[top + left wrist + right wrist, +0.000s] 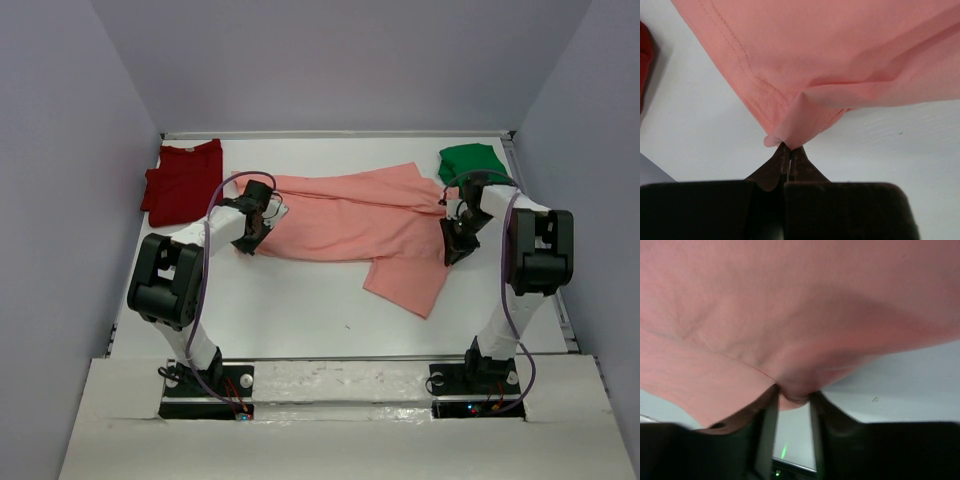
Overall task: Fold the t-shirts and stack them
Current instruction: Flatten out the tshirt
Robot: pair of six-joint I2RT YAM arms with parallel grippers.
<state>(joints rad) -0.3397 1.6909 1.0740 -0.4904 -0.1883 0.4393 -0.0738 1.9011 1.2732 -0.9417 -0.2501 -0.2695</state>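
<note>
**Salmon-pink t-shirt gripped at both ends on the desk**

The salmon-pink t-shirt (350, 215) was spread across the middle of the white desk (300, 320), partly folded. One flap hung toward the lower right of the top view.

The left tool (247, 240) was set at the shirt's left end. In the left wrist view, the left tool (789, 155) was closed, with a stitched corner of the pink cloth (840, 60) pinched at its tips.

The right tool (455, 245) was placed at the shirt's right edge. In the right wrist view, the right tool (792, 396) was seen with its fingers a little apart and a small fold of the pink cloth (790, 315) caught between the tips. More than half of that view was filled by the shirt.

The dark red t-shirt (180, 182) lay folded in the upper left of the desk, just beside the pink shirt's left end. Its edge showed at the far left of the left wrist view (644, 55).

The bright green t-shirt (470, 162) lay in the upper right, and its lower edge was partly covered by the right arm (500, 205).
</note>
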